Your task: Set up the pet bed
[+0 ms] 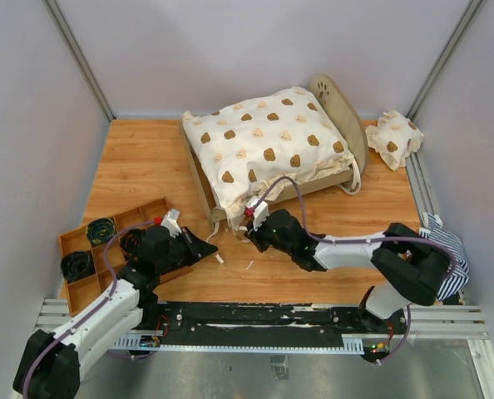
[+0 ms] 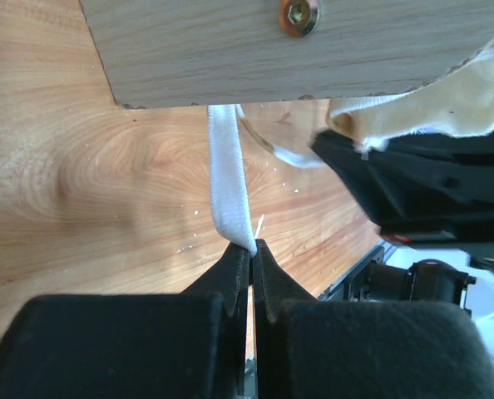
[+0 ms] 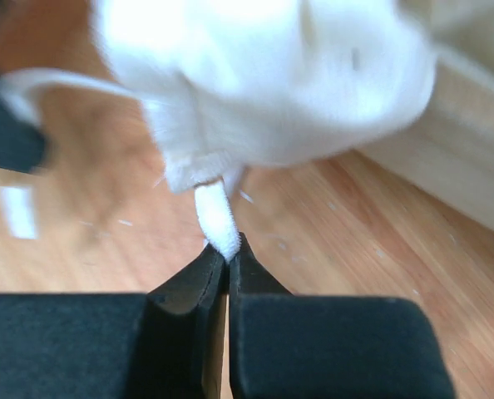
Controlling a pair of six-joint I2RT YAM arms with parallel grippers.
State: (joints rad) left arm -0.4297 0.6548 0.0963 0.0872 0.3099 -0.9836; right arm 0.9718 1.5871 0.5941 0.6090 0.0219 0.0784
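The pet bed [image 1: 337, 104] stands at the far side of the bench [image 1: 139, 166], with the bear-print cover [image 1: 268, 137] draped over it. The left fingers [image 2: 230, 278] pinch a white tie [image 2: 228, 174] and the right fingers [image 3: 199, 278] pinch the corner tie [image 3: 216, 218]. Fastening the ties and placing the pillow [image 1: 394, 137] seem left to do.

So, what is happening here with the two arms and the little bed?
Both arms work at the near corner of the pet bed, which is draped with the cream bear-print cover. The left tool is shut on a flat white strap that runs up to the wooden frame. The right tool is shut on a white tie hanging from the cover's corner. The small pillow lies off the bed, beyond the headboard.
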